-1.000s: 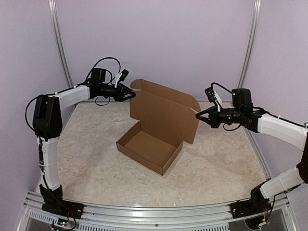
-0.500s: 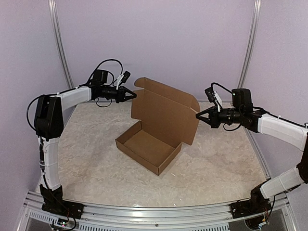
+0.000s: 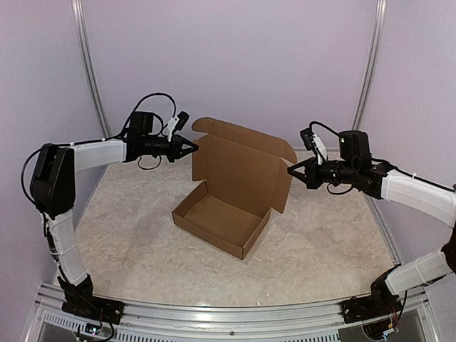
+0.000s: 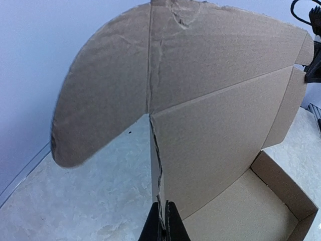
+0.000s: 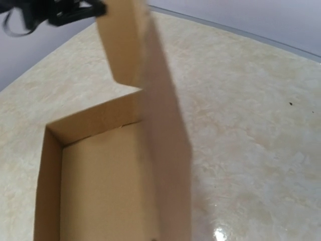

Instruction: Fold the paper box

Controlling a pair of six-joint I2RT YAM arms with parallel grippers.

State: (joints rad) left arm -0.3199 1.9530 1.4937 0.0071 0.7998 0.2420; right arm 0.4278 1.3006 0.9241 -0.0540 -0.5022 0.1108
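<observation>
The paper box (image 3: 222, 217) lies mid-table as a brown cardboard tray with its lid (image 3: 242, 167) standing upright at the back. My left gripper (image 3: 194, 147) is at the lid's left edge. In the left wrist view its black fingers (image 4: 153, 228) are shut with that cardboard edge (image 4: 156, 165) pinched between them, below a rounded side flap (image 4: 100, 100). My right gripper (image 3: 291, 171) is shut at the lid's right edge. In the right wrist view its fingertips are hidden, and the lid (image 5: 165, 165) runs down to the bottom of the frame beside the tray (image 5: 100, 186).
The marbled tabletop (image 3: 142, 242) surrounds the box. Two metal posts (image 3: 87, 57) (image 3: 370, 57) rise along the lilac back walls. An aluminium rail (image 3: 228, 320) carrying both arm bases runs along the near edge.
My left gripper has closed onto the lid's left edge, and its arm has stretched out lower and more to the left. The right gripper has stayed shut at the lid's right edge.
</observation>
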